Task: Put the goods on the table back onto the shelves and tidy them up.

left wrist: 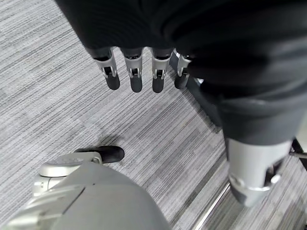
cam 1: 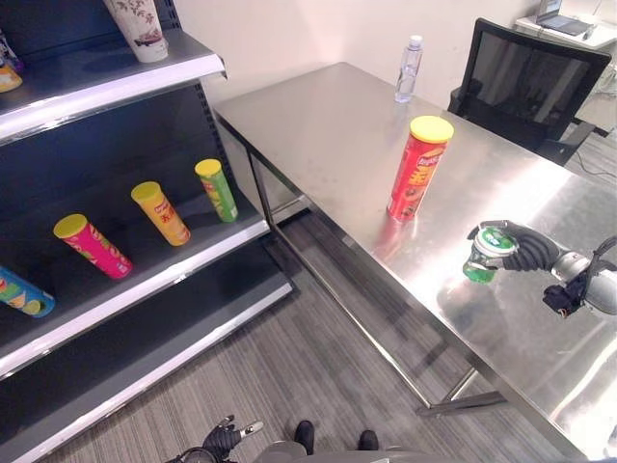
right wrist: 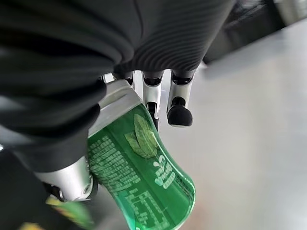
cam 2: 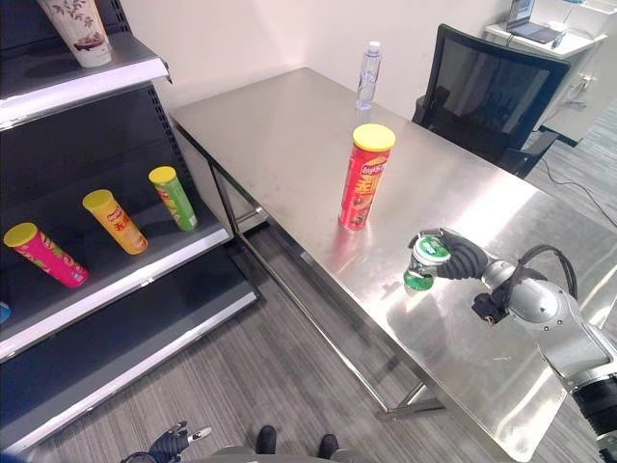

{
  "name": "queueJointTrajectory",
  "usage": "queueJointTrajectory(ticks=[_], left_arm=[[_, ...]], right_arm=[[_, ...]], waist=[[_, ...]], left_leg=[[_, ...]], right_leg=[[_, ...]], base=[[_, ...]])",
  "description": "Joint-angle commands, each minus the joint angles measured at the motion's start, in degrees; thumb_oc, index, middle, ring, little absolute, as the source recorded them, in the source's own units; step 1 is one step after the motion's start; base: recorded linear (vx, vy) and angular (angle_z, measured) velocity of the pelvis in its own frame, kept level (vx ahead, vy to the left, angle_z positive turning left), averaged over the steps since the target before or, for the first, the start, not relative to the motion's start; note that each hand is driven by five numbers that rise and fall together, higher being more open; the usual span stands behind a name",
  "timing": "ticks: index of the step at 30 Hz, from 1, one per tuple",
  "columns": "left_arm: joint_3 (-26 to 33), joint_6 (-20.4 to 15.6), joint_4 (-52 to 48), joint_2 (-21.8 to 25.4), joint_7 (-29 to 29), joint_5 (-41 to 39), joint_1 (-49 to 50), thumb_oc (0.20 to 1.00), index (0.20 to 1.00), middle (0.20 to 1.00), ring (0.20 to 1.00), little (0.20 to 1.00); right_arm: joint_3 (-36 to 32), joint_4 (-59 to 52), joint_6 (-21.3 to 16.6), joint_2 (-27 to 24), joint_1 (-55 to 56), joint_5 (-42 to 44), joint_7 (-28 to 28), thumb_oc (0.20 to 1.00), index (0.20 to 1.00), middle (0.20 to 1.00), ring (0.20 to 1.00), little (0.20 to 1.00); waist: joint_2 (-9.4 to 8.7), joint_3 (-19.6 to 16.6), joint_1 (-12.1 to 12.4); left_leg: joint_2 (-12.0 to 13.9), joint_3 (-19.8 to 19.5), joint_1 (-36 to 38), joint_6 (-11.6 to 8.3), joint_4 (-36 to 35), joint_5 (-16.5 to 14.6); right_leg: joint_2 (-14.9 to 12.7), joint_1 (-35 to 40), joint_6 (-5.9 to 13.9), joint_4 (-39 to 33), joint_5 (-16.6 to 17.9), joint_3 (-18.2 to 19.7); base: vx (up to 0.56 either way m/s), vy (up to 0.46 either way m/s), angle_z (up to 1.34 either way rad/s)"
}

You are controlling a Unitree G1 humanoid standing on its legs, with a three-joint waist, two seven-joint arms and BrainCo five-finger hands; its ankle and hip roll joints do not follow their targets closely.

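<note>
The right arm reaches in from the lower right of the eye views, forearm angled up toward the middle of the steel table (cam 1: 328, 135). Its right hand (cam 1: 521, 249) is wrapped around a small green container (cam 1: 485, 255), fingers and thumb curled round its upper part; the container's base sits at or just above the tabletop, I can't tell which. In the right wrist view the green container (right wrist: 144, 182) fills the lower middle, clamped between the palm cover and the thumb, with dark fingertips (right wrist: 179, 115) showing past it.

Just up and to the left of that hand stands a red chip tube (cam 1: 417, 169) with a yellow lid, upright on the table. A clear water bottle (cam 1: 408, 69) stands near the table's far edge, with a black office chair (cam 1: 525, 82) behind it.

On the dark shelf unit (cam 1: 145, 289) at the left of the frame, a middle shelf holds a green tube (cam 1: 217, 189), an orange tube (cam 1: 161, 212) and a pink tube (cam 1: 92, 246), all standing upright. A patterned cup (cam 1: 140, 27) stands on the top shelf.

The left hand (left wrist: 139, 72) hangs low over the grey carpet (left wrist: 48, 96), fingers relaxed and holding nothing.
</note>
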Motion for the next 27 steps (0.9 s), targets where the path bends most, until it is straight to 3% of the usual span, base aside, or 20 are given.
queueJointTrajectory(ticks=[1, 7, 11, 13, 14, 15, 16, 20, 21, 22, 23, 24, 26, 27], left_arm=[[0.33, -1.97, 0.0, 3.11, 0.54, -1.45, -2.81, 1.0, 1.0, 1.0, 1.0, 1.0], [1.83, -2.51, -0.31, 3.06, 0.76, -2.81, -1.8, 1.0, 1.0, 1.0, 1.0, 1.0], [3.34, -2.42, 0.05, 2.32, 1.21, -3.86, -2.31, 1.0, 1.0, 1.0, 1.0, 1.0], [3.75, -2.47, 1.32, 2.21, 1.71, -3.12, -2.3, 1.0, 1.0, 1.0, 1.0, 1.0], [3.99, -2.36, 2.5, 2.21, 2.24, -2.27, -2.26, 1.0, 1.0, 1.0, 1.0, 1.0], [3.96, -2.37, 2.52, 2.2, 2.26, -2.25, -2.27, 1.0, 1.0, 1.0, 1.0, 1.0], [4.01, -2.22, 2.77, 2.26, 2.86, -1.24, -2.29, 1.0, 1.0, 1.0, 1.0, 1.0], [2.96, -2.2, 2.99, 2.01, 3.55, 0.23, -3.07, 1.0, 1.0, 1.0, 1.0, 1.0], [2.09, -2.39, 2.34, 1.93, 3.8, 0.82, -3.39, 1.0, 1.0, 1.0, 1.0, 1.0], [2.07, -2.39, 2.34, 1.9, 3.82, 0.82, -3.38, 1.0, 1.0, 1.0, 1.0, 1.0], [0.84, -2.28, 1.8, 2.32, 3.8, 2.1, -3.74, 1.0, 1.0, 1.0, 1.0, 1.0], [0.89, -2.26, 1.78, 2.31, 3.8, 2.12, -3.73, 1.0, 1.0, 1.0, 1.0, 1.0], [0.16, -2.18, 1.47, 3.63, 3.87, 2.81, -4.09, 1.0, 1.0, 1.0, 1.0, 1.0], [0.26, -2.17, 1.47, 3.6, 3.86, 2.8, -4.1, 1.0, 1.0, 1.0, 1.0, 1.0]], right_arm=[[-2.9, -4.54, -3.99, -2.76, -5.78, 6.48, -1.45, 0.2, 0.2, 0.2, 0.2, 0.2], [-7.84, -10.12, -6.14, 0.49, -10.07, 14.68, -1.56, 0.2, 0.2, 0.2, 0.2, 0.2], [-9.39, -10.14, -6.73, 2.58, -12.62, 14.36, -3.81, 0.2, 0.2, 0.2, 0.2, 0.2], [-10.0, -10.55, -7.17, 2.46, -13.26, 12.75, -5.03, 0.2, 0.2, 0.2, 0.2, 0.2], [-10.96, -10.78, -7.27, 1.86, -12.99, 11.64, -5.78, 0.2, 0.2, 0.2, 0.2, 0.2], [-11.02, -10.83, -7.26, 1.87, -12.9, 11.61, -5.81, 0.2, 0.2, 0.2, 0.2, 0.2], [-12.65, -10.8, -7.62, 0.39, -12.17, 8.8, -7.64, 0.2, 0.2, 0.2, 0.2, 0.2], [-14.74, -9.06, -7.99, 0.14, -11.0, 4.37, -11.48, 0.2, 0.2, 0.2, 0.2, 0.2], [-15.23, -7.31, -7.63, 0.09, -10.71, 2.09, -13.45, 0.2, 0.2, 0.2, 0.2, 0.2], [-15.12, -7.23, -7.68, 0.06, -10.78, 2.03, -13.53, 0.2, 0.2, 0.2, 0.2, 0.2], [-14.84, -4.88, -7.07, -0.28, -11.87, 0.55, -15.01, 0.2, 0.2, 0.2, 0.2, 0.2], [-14.64, -4.76, -7.1, -0.29, -12.07, 0.51, -15.08, 0.2, 0.2, 0.2, 0.2, 0.2], [-11.71, -1.08, -6.39, -1.42, -16.43, 0.17, -16.7, 0.2, 0.2, 0.2, 0.2, 0.2], [-11.37, -0.87, -6.44, -1.45, -16.84, 0.21, -16.73, 0.2, 0.2, 0.2, 0.2, 0.2]], waist=[[-1.59, -1.45, 3.94], [-1.27, 0.63, 6.59], [-1.66, 1.92, 8.23], [-1.91, 1.85, 8.57], [-2.09, 1.6, 8.23], [-2.04, 1.62, 8.27], [-1.98, 1.22, 7.72], [-0.83, -0.6, 6.79], [-0.33, -1.58, 6.79], [-0.37, -1.56, 6.78], [-0.93, -2.52, 7.24], [-1.1, -2.5, 7.2], [-2.35, -3.09, 7.78], [-2.51, -3.03, 7.75]], left_leg=[[5.14, -2.46, 0.69, -5.81, 0.39, -2.68], [4.83, -7.43, -4.63, -7.42, 1.59, 0.41], [5.1, -4.5, -9.2, -8.05, 4.46, 1.39], [7.4, -3.46, -9.81, -8.6, 4.18, 1.92], [10.34, -1.61, -9.61, -8.88, 2.97, 2.13], [10.42, -1.6, -9.46, -8.93, 2.77, 2.18], [13.49, 0.9, -9.42, -9.78, 1.55, 3.23], [15.17, 5.26, -8.18, -10.79, 0.4, 3.41], [14.67, 5.98, -7.37, -10.76, 0.6, 3.18], [14.55, 5.99, -7.35, -10.69, 0.62, 3.15], [12.43, 6.34, -6.67, -9.97, 1.21, 1.41], [12.13, 6.41, -6.66, -9.81, 1.26, 1.35], [7.56, 6.94, -5.21, -7.15, 1.65, -1.7], [7.27, 7.06, -5.19, -6.99, 1.7, -1.74]], right_leg=[[-4.47, 0.24, 6.36, 1.03, -3.35, 0.61], [-2.9, -0.25, 4.97, 0.69, -4.76, -2.04], [-3.86, -0.26, 5.05, 0.47, -4.48, -6.16], [-4.7, 0.14, 5.33, 0.56, -4.09, -7.61], [-5.87, 0.21, 5.83, 0.79, -3.97, -8.95], [-5.81, 0.27, 5.81, 0.8, -4.01, -8.96], [-6.94, 0.45, 6.47, 0.94, -4.13, -10.22], [-8.81, 0.97, 7.76, 1.09, -3.63, -12.75], [-10.85, 1.19, 8.71, 1.44, -2.68, -13.92], [-10.98, 1.21, 8.8, 1.46, -2.66, -13.94], [-14.67, 1.52, 10.12, 2.17, -0.87, -15.3], [-14.98, 1.54, 10.29, 2.19, -0.83, -15.29], [-20.4, 0.52, 11.25, 4.73, 2.61, -14.79], [-20.74, 0.42, 11.42, 4.87, 2.62, -14.66]], base=[[-0.07, -0.122, 0.24], [-0.08, -0.1, 0.42], [-0.11, 0.028, 0.64], [-0.02, 0.15, 0.74], [-0.02, 0.179, 0.53], [-0.02, 0.318, 0.6], [-0.01, 0.262, 0.6], [0.01, 0.297, 0.49], [0.06, 0.402, 0.42], [0.07, 0.559, 0.59], [0.04, 0.305, 0.53], [0.05, 0.449, 0.56], [0.05, 0.38, 0.39], [0.05, 0.341, 0.24]])
